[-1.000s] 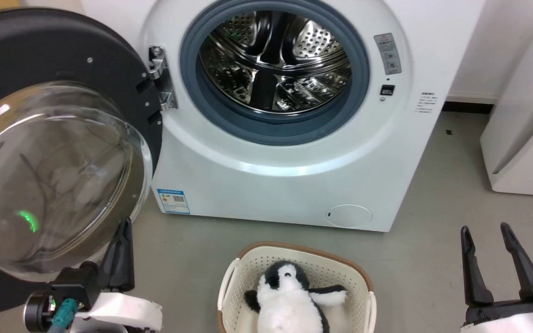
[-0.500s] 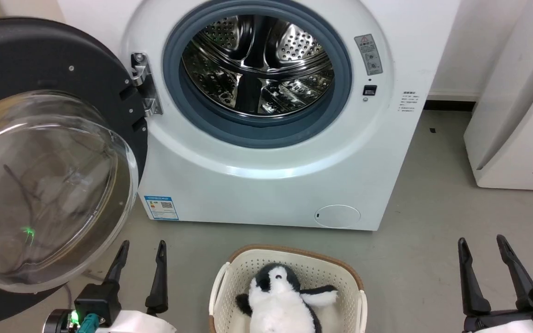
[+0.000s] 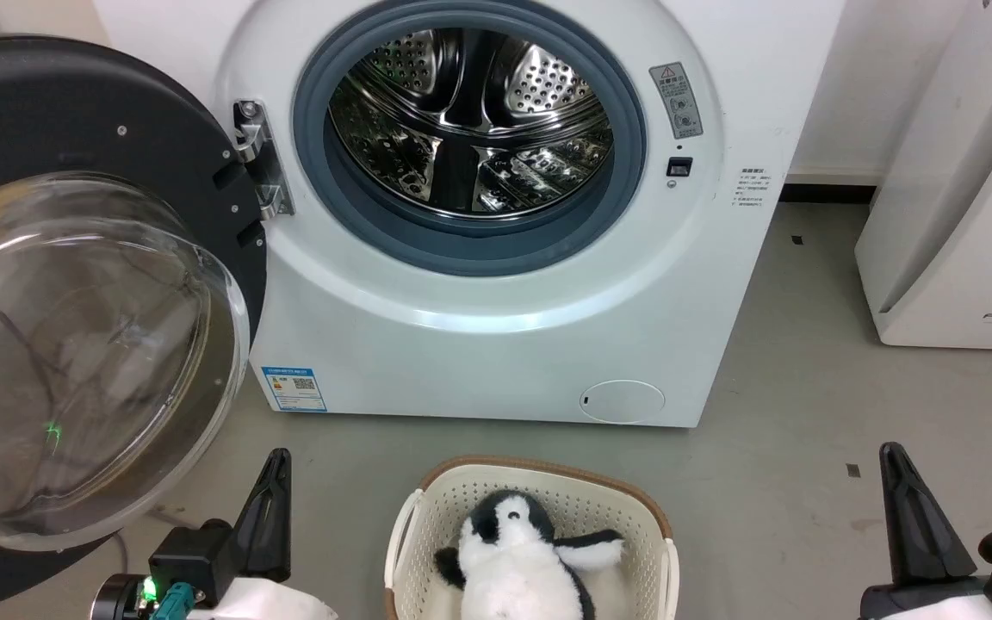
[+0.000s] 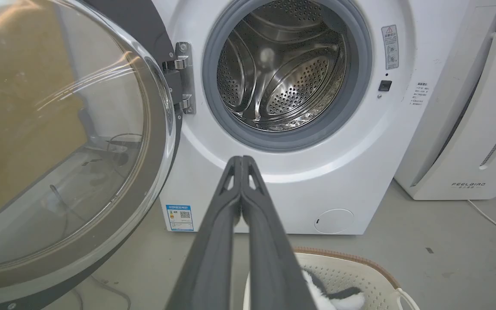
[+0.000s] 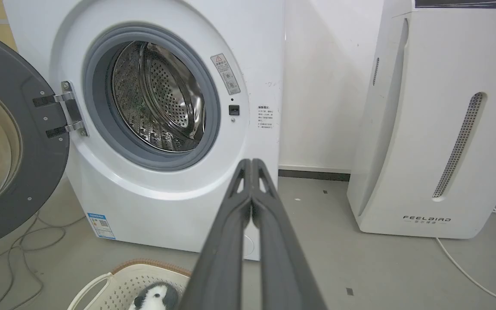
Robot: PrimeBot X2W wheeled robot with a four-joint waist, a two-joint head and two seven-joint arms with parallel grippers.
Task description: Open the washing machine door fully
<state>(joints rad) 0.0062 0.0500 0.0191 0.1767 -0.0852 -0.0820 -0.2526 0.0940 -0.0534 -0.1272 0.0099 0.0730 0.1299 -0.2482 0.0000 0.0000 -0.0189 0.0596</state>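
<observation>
Grey floor (image 3: pixel 806 448): door (image 3: pixel 74 103) swung wide, left of the washer (image 3: pixel 496 344); left pincer (image 4: pixel 241 160) and right pincer (image 5: pixel 251 162) both pressed closed, empty.

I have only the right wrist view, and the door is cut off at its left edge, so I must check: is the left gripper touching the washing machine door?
Observer: No. In the head view the left gripper sits below and right of the washing machine door, apart from it.
Operator: Open or shut?
Observer: Shut; the left wrist view shows its fingers pressed together.
Operator: How far is the door swung?
Observer: Wide: in the head view its whole glass bowl faces the camera.
</observation>
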